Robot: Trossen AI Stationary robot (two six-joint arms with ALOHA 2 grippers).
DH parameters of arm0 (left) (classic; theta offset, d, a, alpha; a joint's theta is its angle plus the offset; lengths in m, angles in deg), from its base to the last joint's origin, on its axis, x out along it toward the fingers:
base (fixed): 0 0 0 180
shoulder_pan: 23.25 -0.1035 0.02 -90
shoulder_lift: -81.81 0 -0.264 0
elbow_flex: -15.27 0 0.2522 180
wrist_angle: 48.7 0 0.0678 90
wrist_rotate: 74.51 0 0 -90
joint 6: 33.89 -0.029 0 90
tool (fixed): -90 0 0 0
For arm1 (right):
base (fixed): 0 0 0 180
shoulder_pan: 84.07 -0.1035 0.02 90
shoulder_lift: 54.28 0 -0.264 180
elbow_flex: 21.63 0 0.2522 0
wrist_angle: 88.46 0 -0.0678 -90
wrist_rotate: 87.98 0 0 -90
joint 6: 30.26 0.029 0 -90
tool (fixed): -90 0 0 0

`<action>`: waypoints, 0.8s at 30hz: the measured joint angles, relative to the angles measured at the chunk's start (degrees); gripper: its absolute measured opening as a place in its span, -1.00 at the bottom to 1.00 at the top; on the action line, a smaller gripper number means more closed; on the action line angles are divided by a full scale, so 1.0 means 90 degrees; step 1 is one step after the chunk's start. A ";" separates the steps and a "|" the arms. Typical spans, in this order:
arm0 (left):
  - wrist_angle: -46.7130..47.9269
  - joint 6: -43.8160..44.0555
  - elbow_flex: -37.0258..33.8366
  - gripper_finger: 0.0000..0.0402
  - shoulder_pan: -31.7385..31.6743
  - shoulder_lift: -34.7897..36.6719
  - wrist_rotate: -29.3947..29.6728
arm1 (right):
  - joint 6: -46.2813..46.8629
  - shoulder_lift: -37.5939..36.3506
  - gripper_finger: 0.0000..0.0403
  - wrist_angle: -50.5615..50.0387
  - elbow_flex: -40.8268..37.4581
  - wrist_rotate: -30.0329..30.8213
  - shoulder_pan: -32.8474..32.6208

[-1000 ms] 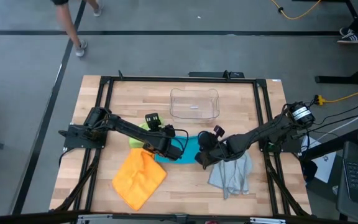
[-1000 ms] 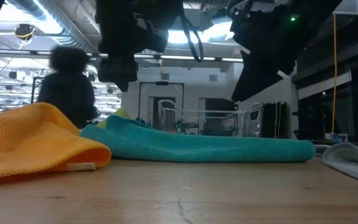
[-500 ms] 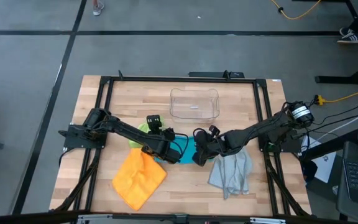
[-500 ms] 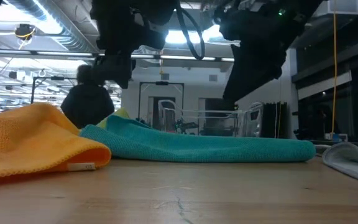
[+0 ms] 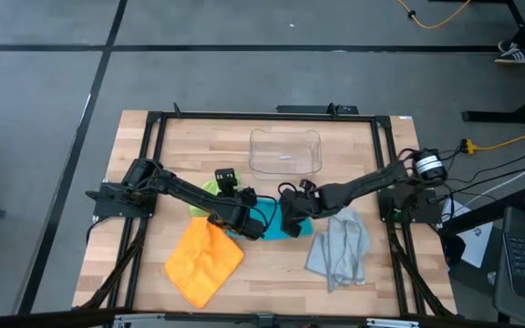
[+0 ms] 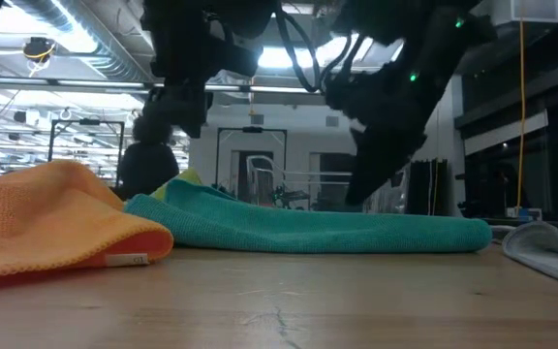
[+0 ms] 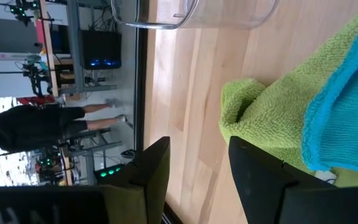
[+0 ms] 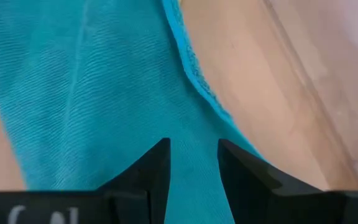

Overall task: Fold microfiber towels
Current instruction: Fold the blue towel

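The teal towel [image 6: 308,231] lies bunched in a long strip at the table's middle, one end overlapping the lime green towel [image 7: 272,112]. My right gripper [image 8: 191,168] stands open over the teal cloth [image 8: 92,93], pointing steeply down, close above it in the low view [image 6: 361,189]. My left gripper [image 7: 197,174] hangs open above the strip's left end [image 5: 249,219], with only bare wood between its fingers. The orange towel [image 5: 203,260] lies crumpled near the front left. The pale grey-blue towel [image 5: 340,251] lies near the front right. My right gripper comes at the teal towel from above, slanting from the table's right, near the cloth's hemmed edge [image 8: 194,81]. I cannot tell whether its fingertips touch the cloth. My left gripper touches nothing.
A clear plastic bin [image 5: 285,150] stands at the table's far middle. A black frame [image 5: 153,128] runs along the table's edges. A person shows in the room behind the table [image 6: 148,160].
My right gripper has swung toward the table's left, come down toward the teal towel and tipped more steeply downward. The towels have stayed where they were. In the low view the person in the background has walked to the right.
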 joint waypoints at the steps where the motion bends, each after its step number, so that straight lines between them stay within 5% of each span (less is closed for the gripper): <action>1: -0.0001 0.0000 0.0000 -0.22 0.0000 -0.0001 0.0000 | 0.0013 0.0067 -0.33 0.0120 0.0000 -0.0018 0.0032; 8: 0.0002 -0.0147 0.0000 -0.22 -0.0002 -0.0001 0.0050 | 0.0195 0.0463 -0.33 0.0530 0.0000 -0.0263 0.0310; 19: 0.0034 -0.0153 0.0000 -0.22 -0.0002 -0.0003 0.0172 | 0.1241 0.0843 -0.33 0.0465 0.0002 0.0899 0.0806; 24: 0.0010 -0.0148 0.0000 -0.22 -0.0005 -0.0003 0.0172 | 0.1550 0.0829 -0.33 0.0457 0.0002 0.0587 0.0821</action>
